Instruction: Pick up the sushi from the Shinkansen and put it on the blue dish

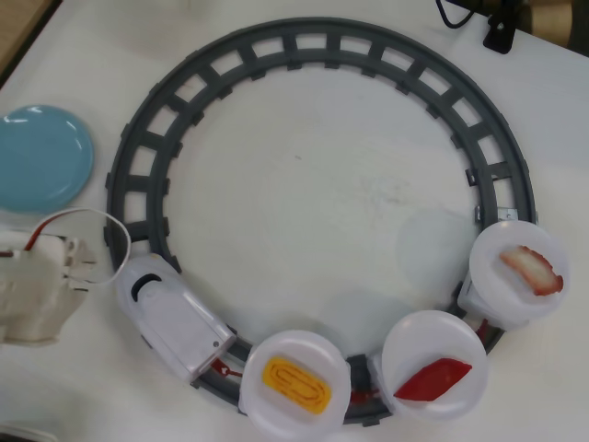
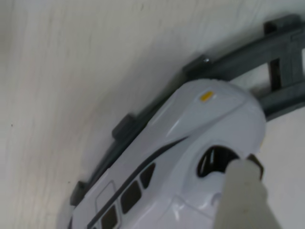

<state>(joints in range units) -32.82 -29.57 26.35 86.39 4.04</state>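
The white Shinkansen (image 1: 173,319) stands on the grey ring track (image 1: 322,39) at the lower left and pulls three round white plates. The yellow-orange sushi (image 1: 296,385) lies on the first plate (image 1: 267,359), right behind the train. The blue dish (image 1: 41,157) sits empty at the left edge, outside the track. My white gripper (image 1: 90,262) is at the left edge, just left of the train's nose and below the dish, holding nothing. The wrist view shows the train's nose (image 2: 190,143) close up with one fingertip (image 2: 244,183) over it. I cannot tell how the jaws stand.
A red diamond-shaped piece (image 1: 433,378) lies on the second plate and a red-and-white striped piece (image 1: 531,269) on the third, at the lower right. A black cable and mount (image 1: 497,28) sit at the top right. The table inside the ring is bare white.
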